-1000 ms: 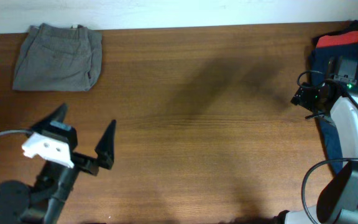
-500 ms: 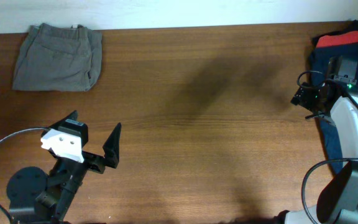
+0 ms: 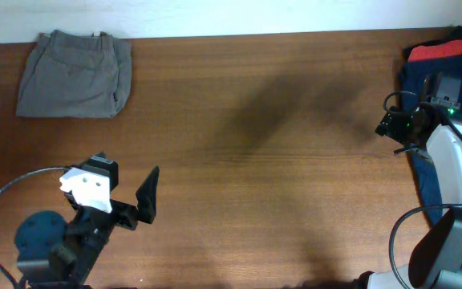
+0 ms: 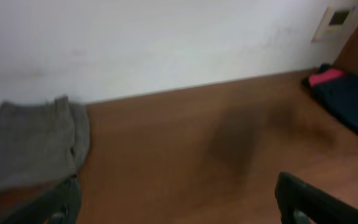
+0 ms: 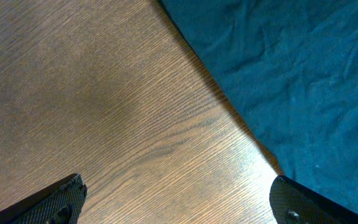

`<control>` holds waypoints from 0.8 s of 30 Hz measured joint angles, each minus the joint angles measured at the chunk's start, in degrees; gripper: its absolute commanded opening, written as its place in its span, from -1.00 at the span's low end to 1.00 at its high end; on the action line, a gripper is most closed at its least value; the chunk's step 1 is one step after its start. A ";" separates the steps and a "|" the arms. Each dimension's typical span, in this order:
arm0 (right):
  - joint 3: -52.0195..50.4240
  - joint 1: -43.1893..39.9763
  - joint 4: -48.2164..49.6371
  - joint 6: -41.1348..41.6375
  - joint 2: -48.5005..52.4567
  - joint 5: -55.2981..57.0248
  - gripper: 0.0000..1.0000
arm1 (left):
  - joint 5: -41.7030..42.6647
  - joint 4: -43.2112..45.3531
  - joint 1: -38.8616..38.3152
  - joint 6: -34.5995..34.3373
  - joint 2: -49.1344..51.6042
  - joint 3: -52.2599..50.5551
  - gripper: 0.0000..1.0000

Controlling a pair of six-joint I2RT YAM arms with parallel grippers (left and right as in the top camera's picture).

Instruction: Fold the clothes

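Note:
The grey-olive shorts [image 3: 74, 74] lie folded in a compact rectangle at the table's far left corner; they also show in the left wrist view [image 4: 27, 146] at the left. My left gripper [image 3: 123, 189] is open and empty, well in front of the shorts near the table's front left; only its fingertips show in its wrist view [image 4: 179, 202]. My right gripper [image 3: 393, 128] is open and empty at the right edge, over bare wood beside the dark navy garment [image 5: 291, 81].
A dark navy garment [image 3: 435, 88] with a red garment [image 3: 439, 51] on it lies at the far right edge. A white wall [image 4: 166, 43] runs along the back of the brown wooden table [image 3: 263, 160].
My left arm has drawn back toward the front edge and a little right, away from the shorts. The shorts and the right arm have not moved.

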 measured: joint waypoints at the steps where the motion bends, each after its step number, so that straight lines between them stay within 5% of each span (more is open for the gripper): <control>1: 0.00 0.00 0.00 0.00 0.00 0.00 0.97 | 0.00 -1.22 0.00 0.00 0.00 -0.02 0.99; 11: -0.02 0.02 -0.04 -0.02 -1.14 0.00 0.97 | 0.00 -16.15 0.00 -0.15 0.00 -0.11 0.99; 24: -0.07 6.64 -0.02 0.00 -23.50 0.00 0.96 | 0.00 -23.93 0.00 -0.15 0.00 -0.13 0.99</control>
